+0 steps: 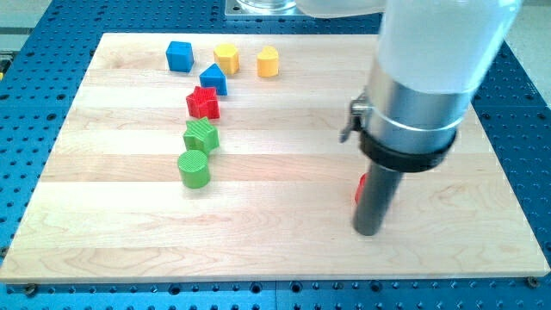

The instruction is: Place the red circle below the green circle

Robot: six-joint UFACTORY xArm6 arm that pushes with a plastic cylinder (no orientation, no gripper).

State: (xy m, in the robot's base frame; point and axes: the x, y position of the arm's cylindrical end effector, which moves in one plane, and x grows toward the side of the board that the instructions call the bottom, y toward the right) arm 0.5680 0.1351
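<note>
The green circle [194, 168] stands on the wooden board at the view's left of centre. The red circle [361, 189] is far to its right and mostly hidden behind my rod; only a thin red sliver shows at the rod's left side. My tip [368, 231] rests on the board just below and right of that sliver, touching or nearly touching the red circle. The tip is far right of the green circle.
A green star [201, 135] sits just above the green circle, and a red star [203, 102] above that. A blue block [213, 79], a blue cube [179, 55], a yellow block [226, 58] and a yellow block [268, 62] lie near the top. The board's [284, 250] edges border blue perforated table.
</note>
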